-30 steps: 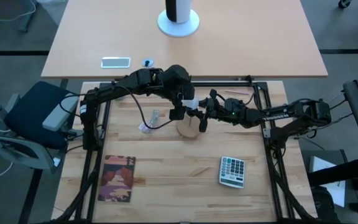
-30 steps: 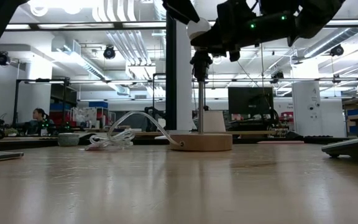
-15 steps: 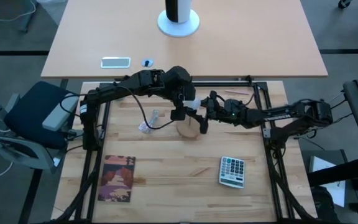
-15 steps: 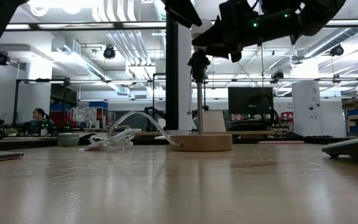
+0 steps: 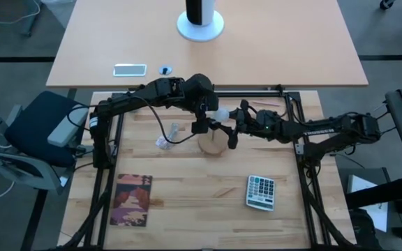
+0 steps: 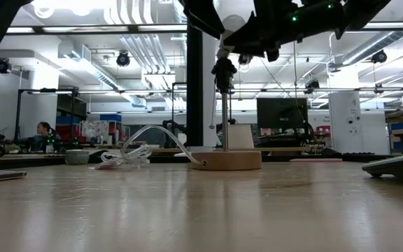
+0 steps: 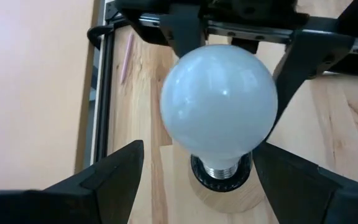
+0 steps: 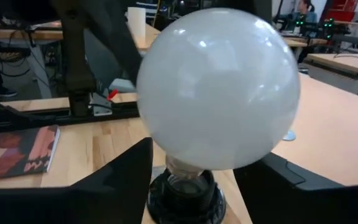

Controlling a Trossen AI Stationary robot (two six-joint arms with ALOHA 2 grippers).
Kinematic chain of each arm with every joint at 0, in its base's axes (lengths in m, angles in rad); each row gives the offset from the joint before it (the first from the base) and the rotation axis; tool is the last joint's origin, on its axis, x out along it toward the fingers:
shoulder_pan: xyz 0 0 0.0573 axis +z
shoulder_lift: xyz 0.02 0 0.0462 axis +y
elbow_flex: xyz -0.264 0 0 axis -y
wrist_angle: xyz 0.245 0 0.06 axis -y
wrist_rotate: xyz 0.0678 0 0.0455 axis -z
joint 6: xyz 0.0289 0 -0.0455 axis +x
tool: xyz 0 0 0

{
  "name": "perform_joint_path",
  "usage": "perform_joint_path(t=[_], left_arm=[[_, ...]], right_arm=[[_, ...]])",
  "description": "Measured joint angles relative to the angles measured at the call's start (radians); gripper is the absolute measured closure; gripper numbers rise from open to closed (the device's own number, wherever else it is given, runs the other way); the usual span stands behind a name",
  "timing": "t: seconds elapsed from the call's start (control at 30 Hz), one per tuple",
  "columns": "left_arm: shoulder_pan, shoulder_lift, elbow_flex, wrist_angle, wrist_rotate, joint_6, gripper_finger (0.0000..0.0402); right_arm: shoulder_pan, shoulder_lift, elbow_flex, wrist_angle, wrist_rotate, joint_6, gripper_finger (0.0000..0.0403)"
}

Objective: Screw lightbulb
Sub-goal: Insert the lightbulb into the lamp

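The lightbulb [image 7: 219, 104], the only one, stands upright with its long axis vertical, its screw base down in one black socket [image 7: 220, 176] atop a round wooden base [image 5: 212, 144] at mid table [image 5: 187, 195]. Two end effectors flank it: the left end effector [image 5: 202, 117] spread, the right end effector [image 5: 227, 129] spread too, having loosened from a tighter hold a second ago.

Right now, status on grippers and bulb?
Left gripper open, straddling the socket. Right gripper open around the frosted-white round lightbulb, which sits in the black socket on the round wooden base. Nothing blocking.
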State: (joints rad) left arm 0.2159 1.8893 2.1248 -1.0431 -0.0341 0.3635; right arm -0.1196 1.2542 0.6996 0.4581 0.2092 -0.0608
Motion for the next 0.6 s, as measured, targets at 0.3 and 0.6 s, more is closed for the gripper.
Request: perform_joint_path(t=[0.3,0.6], left_arm=[[-0.003,-0.013,0.002,-0.016,-0.036,-0.007,0.0111],[-0.003,-0.014,-0.011,-0.034,-0.036,-0.017,0.0111]], right_arm=[[0.0,0.011,0.087,-0.179,0.0,-0.003,0.0257],[0.0,0.011,0.129,-0.257,0.0,-0.018,0.0298]])
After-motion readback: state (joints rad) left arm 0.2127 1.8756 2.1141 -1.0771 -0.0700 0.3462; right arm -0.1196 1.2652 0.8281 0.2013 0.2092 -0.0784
